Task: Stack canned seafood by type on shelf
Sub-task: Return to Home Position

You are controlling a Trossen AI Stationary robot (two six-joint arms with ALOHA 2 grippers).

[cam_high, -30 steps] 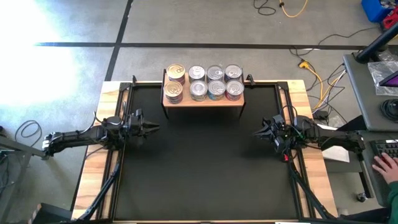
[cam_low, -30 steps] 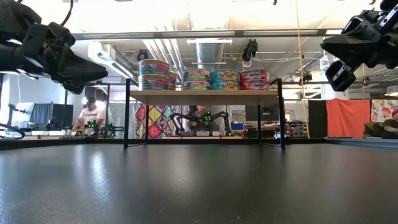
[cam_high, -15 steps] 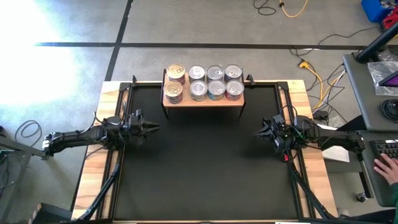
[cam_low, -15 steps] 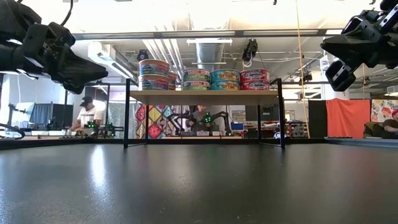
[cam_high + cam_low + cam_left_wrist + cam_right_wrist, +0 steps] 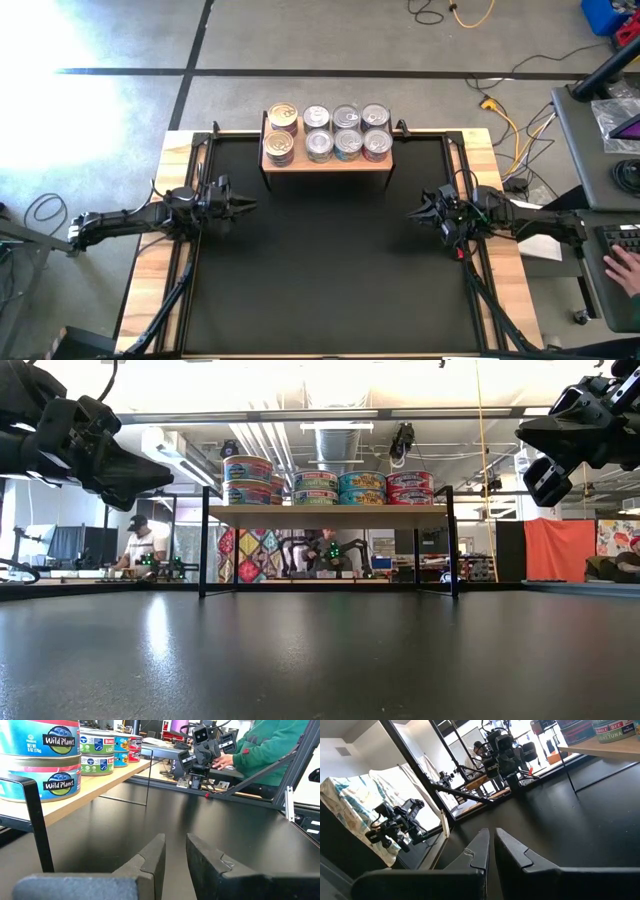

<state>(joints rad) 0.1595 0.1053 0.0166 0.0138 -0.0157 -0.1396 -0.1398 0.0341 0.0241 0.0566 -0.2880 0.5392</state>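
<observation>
The canned seafood [image 5: 326, 133] is seen stacked in four columns on the shelf [image 5: 325, 160], sorted by label; nothing has shifted there over the last second, so the stacking is judged complete. No tin is left on the tabletop [image 5: 325, 255]. The shelf lies ahead of and between both grippers, well apart from each. The left gripper [image 5: 247, 205] is held raised with its fingers nearly together on nothing; the right gripper [image 5: 412, 213] is pressed together, empty. Wide bare tabletop lies between them; its wooden edges run just behind each arm.
</observation>
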